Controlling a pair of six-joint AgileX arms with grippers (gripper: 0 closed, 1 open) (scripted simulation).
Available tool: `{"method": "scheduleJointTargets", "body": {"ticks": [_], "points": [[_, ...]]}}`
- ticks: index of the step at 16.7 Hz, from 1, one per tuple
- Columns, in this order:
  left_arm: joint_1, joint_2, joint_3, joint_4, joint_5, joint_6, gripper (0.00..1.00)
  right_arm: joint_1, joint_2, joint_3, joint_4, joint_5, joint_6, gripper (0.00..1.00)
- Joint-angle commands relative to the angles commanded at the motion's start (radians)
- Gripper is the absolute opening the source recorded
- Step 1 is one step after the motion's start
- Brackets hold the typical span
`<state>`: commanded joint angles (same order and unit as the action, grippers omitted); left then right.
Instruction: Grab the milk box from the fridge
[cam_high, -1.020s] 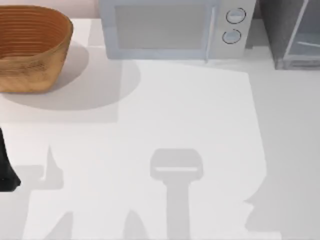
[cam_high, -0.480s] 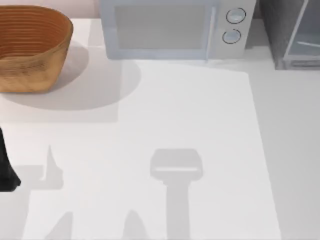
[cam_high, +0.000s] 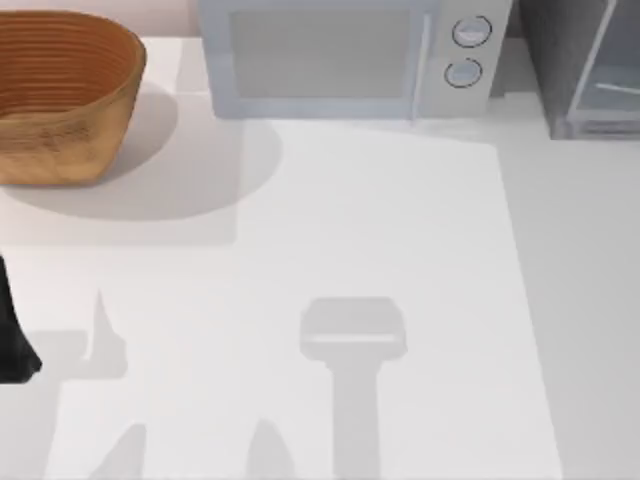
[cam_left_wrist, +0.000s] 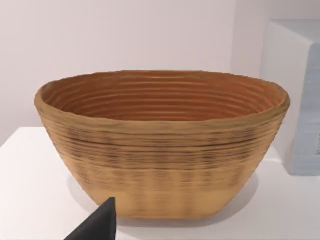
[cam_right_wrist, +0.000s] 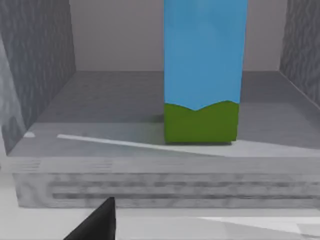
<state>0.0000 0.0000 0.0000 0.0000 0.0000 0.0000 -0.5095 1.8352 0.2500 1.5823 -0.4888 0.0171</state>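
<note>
Nothing moved — milk box (cam_right_wrist: 204, 75) upright inside fridge (cam_right_wrist: 150, 192).

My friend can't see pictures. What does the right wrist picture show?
A milk box, light blue with a green band at its base, stands upright on the floor inside the dark grey fridge, seen through its open front. A dark tip of the right pincer shows in the near corner.
</note>
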Motion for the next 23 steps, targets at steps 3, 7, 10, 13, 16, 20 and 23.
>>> {"method": "scheduleJointTargets", "body": {"ticks": [3,7,10,13,16,20,23], "points": [[0.000,0.000,0.000,0.000,0.000,0.000,1.00,0.042,0.084,0.161,-0.079,0.049,-0.001,1.00],[0.000,0.000,0.000,0.000,0.000,0.000,1.00,0.122,0.220,0.482,-0.237,0.135,-0.004,1.00],[0.000,0.000,0.000,0.000,0.000,0.000,1.00,0.182,0.303,0.680,-0.353,0.196,-0.008,1.00],[0.000,0.000,0.000,0.000,0.000,0.000,1.00,0.222,0.346,0.785,-0.429,0.237,-0.011,1.00],[0.000,0.000,0.000,0.000,0.000,0.000,1.00,0.230,0.353,0.803,-0.444,0.245,-0.012,1.00],[0.000,0.000,0.000,0.000,0.000,0.000,1.00,0.228,0.361,0.816,-0.450,0.243,-0.012,1.00],[0.000,0.000,0.000,0.000,0.000,0.000,1.00,0.239,0.417,0.919,-0.498,0.255,-0.012,1.00]]}}
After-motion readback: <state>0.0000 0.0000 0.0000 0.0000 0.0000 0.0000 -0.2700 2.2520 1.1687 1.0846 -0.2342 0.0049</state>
